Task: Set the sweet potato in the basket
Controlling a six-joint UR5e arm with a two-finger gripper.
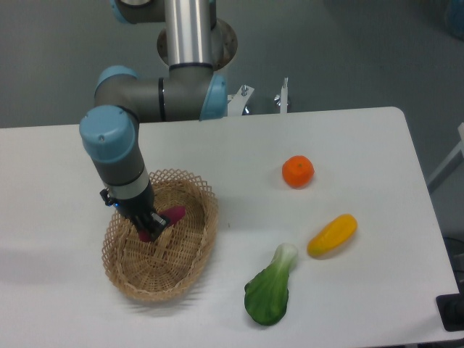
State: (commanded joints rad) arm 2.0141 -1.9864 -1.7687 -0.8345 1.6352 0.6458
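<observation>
The light tan wicker basket [183,270] lies at the left of the white table. My gripper [150,227] hangs over the basket's inside, near its upper left part. It is shut on the magenta-purple sweet potato [172,215], whose tapered end sticks out to the right of the fingers. The tuber sits low over the basket's woven floor; whether it touches the floor I cannot tell.
A round orange fruit [298,172] sits to the right of the basket. A yellow-orange oblong vegetable [332,235] lies further right and nearer the front. A green bok choy [269,289] lies near the front edge. The arm's base [194,43] stands behind the table.
</observation>
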